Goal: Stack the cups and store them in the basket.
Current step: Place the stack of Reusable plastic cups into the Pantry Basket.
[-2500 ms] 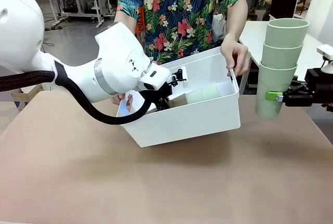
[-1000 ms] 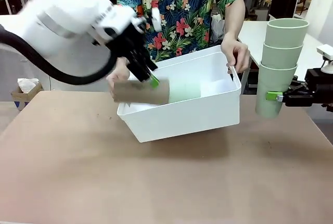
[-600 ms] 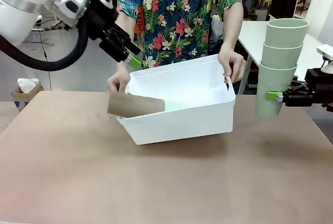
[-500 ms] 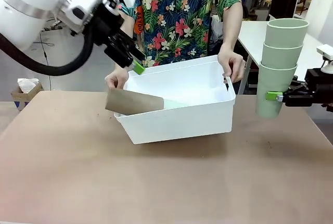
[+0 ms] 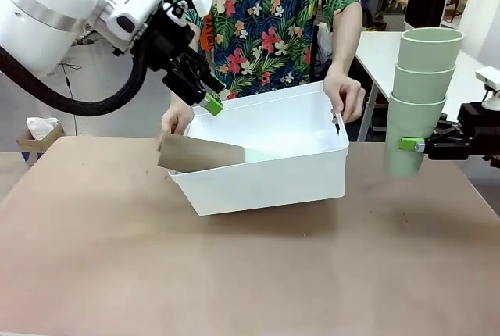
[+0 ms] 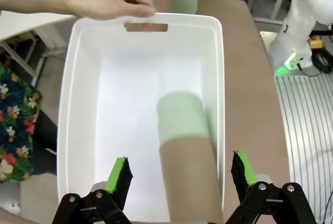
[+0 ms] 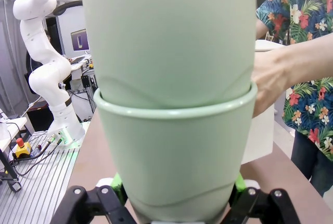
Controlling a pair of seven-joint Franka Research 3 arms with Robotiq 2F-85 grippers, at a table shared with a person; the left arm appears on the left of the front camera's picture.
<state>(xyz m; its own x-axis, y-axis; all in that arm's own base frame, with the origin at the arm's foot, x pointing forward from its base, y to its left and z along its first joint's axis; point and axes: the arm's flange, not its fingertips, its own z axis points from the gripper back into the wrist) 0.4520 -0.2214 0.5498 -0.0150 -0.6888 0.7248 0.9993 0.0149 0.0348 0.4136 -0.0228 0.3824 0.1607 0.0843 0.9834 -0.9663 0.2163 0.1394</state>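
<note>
While a person's hand (image 5: 178, 119) grips the basket (image 5: 269, 172) at its left end and the person's other hand (image 5: 342, 95) holds its right end, the left gripper (image 5: 205, 98) hangs just above the left rim. Its fingers are spread wide with nothing between them. Beneath it a stack lies on its side. The tan-brown cup (image 5: 199, 154) rests across the left rim with one end poking out past the wall. A mint-green cup (image 6: 181, 117) nested with it points into the basket. Whether more cups sit inside that stack I cannot tell. Over at the right, well apart from the basket, the right gripper (image 5: 412, 145) is clamped on the lowest of three stacked mint-green cups (image 5: 422, 78), held upright above the table (image 5: 250, 273).

Stacking looks done, and storing is the step in hand. One stack is only partly inside and the other is not yet in. The next move probably calls for getting the brown end over the rim. Then the right arm would carry its stack left and lower it into the free right half, clear of the hand on that end.
</note>
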